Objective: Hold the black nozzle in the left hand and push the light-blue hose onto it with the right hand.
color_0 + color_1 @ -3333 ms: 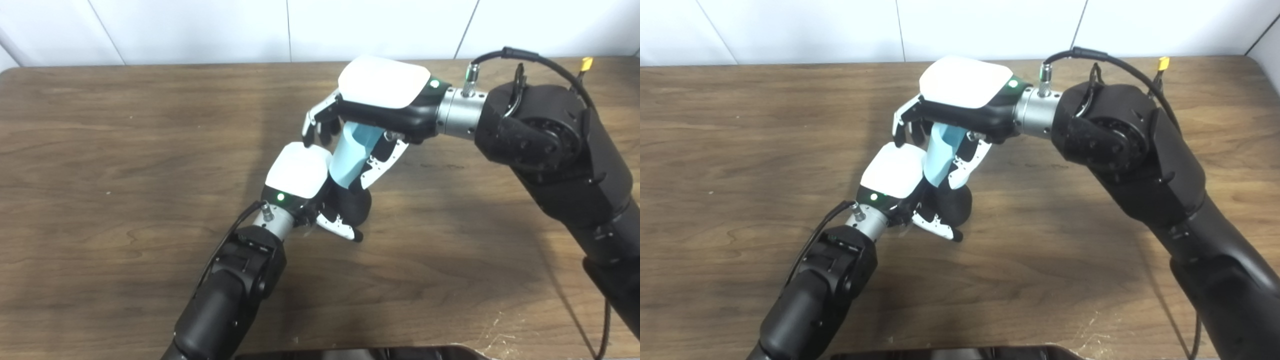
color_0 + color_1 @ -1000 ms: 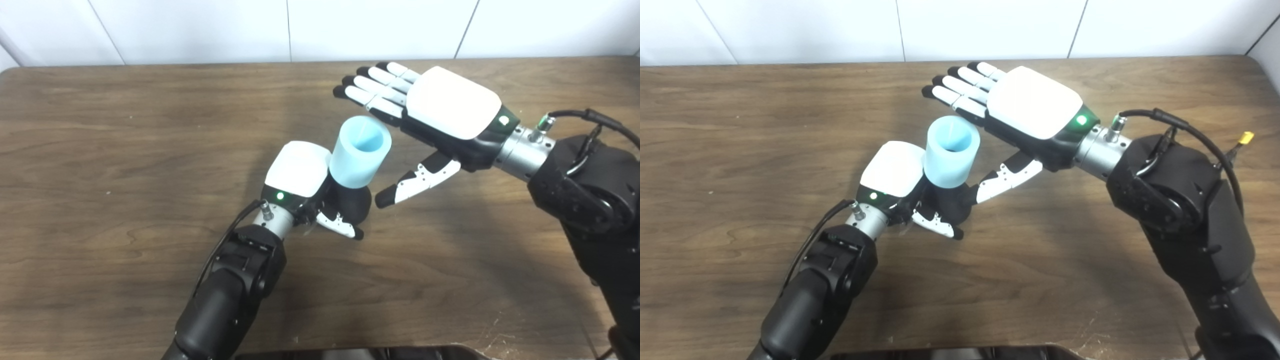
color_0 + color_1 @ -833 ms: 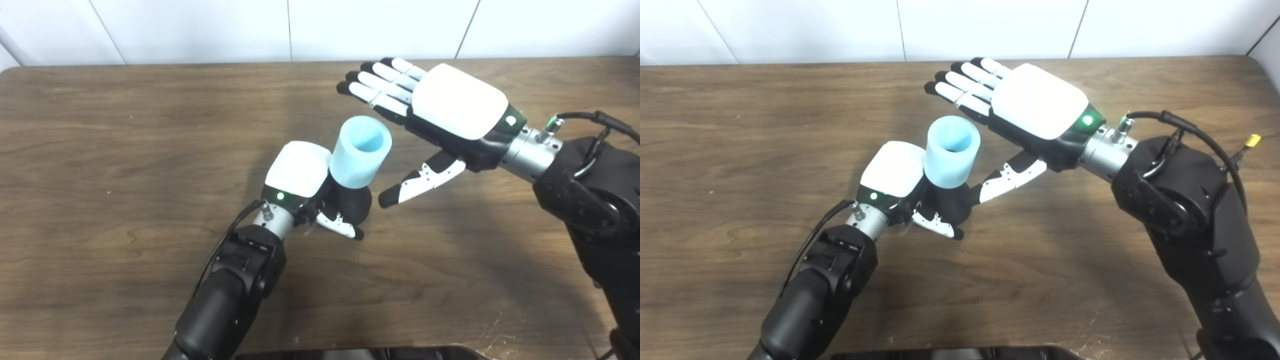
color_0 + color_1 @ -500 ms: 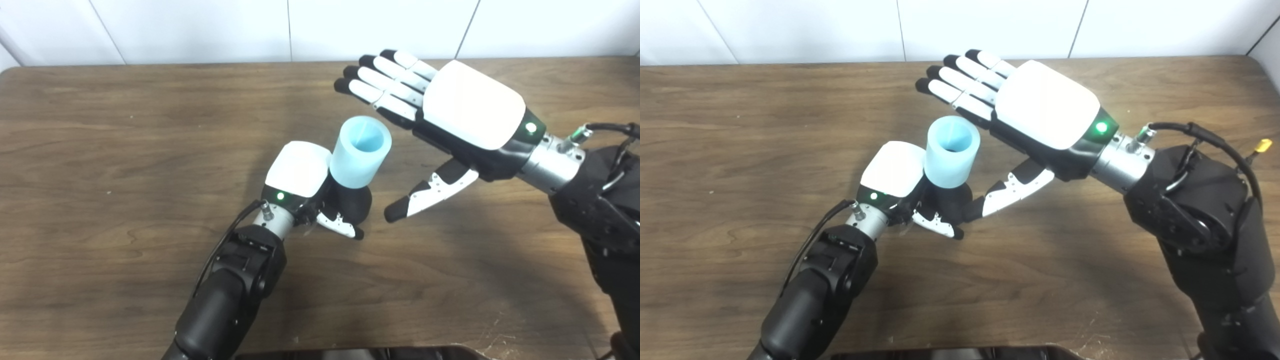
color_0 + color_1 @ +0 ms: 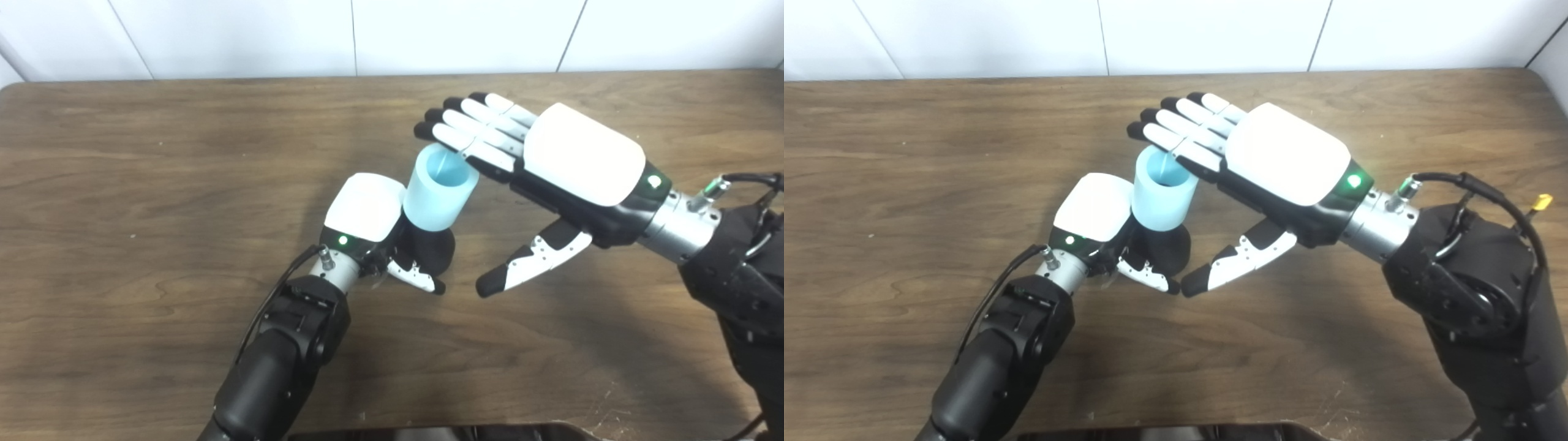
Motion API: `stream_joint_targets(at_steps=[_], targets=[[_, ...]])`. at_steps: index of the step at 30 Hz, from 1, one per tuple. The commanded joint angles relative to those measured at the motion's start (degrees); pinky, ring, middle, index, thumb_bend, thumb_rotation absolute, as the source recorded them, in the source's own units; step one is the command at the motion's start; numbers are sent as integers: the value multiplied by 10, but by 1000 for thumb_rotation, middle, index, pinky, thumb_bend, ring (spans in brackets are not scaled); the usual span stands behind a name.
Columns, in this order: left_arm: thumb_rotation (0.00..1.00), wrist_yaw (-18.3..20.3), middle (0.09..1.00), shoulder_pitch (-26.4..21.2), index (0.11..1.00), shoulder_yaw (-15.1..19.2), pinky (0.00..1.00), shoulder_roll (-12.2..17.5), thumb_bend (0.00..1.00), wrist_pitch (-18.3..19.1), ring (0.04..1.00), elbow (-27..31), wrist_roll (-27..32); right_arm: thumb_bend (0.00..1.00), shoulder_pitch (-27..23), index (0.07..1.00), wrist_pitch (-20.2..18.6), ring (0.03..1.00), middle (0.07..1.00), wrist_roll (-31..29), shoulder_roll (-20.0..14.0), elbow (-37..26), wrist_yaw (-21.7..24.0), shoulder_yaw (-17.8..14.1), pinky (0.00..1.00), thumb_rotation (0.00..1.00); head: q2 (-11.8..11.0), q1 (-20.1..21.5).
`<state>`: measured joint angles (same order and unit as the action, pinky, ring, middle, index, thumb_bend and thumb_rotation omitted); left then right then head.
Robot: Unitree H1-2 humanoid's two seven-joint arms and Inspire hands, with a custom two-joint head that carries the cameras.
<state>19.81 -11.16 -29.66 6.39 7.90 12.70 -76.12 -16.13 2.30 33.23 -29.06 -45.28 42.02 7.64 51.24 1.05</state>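
Observation:
My left hand (image 5: 367,211) is shut on the black nozzle (image 5: 432,248), holding it upright just above the wooden table (image 5: 122,184). The light-blue hose (image 5: 438,193), a short wide tube, sits on the nozzle's top with its mouth facing up. My right hand (image 5: 551,165) is open and flat, palm down. Its fingers (image 5: 474,131) lie over the far rim of the hose, touching or nearly touching it. The thumb (image 5: 530,266) points down-left beside the nozzle, apart from it.
A dark object (image 5: 441,432) shows at the bottom edge of the picture. A white tiled wall (image 5: 367,30) runs behind the table's far edge. Scuff marks (image 5: 612,398) show on the wood at the near right.
My right hand let go of the hose earlier and opened. In the last half second it came down and toward me, so its flat fingers now rest over the hose's rim. The left hand held still.

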Motion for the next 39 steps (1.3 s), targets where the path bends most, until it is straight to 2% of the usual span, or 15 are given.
stream_joint_targets(at_steps=[1, 8, 17, 30, 39], targets=[[0, -3, 529, -5, 453, -1, 626, -1, 520, -5, 586, 2, 1, 660, -15, 1000, 4, 1000, 1000, -2, -4, -3, -5, 0, 1000, 1000, 1, 0], [0, -1, 533, -6, 450, -2, 612, -1, 519, -5, 590, 3, -5, 653, -15, 1000, -1, 1000, 1000, 12, 12, 15, -1, 21, 1000, 1000, 1, 0], [0, -1, 533, -7, 448, -3, 604, -4, 519, -3, 590, 2, -10, 649, -18, 1000, 20, 1000, 1000, 35, 31, 44, -12, 41, 1000, 1000, 2, -1], [0, 10, 538, -7, 448, 1, 642, -7, 518, 1, 601, 7, -3, 675, -5, 990, -1, 1000, 1000, 44, 13, 47, 19, 54, 1000, 1000, 4, -2], [0, 7, 534, -4, 454, 19, 690, -13, 519, 16, 607, 15, -2, 667, -1, 975, -5, 1000, 995, 46, 10, 43, 22, 57, 1000, 996, 4, -1]])
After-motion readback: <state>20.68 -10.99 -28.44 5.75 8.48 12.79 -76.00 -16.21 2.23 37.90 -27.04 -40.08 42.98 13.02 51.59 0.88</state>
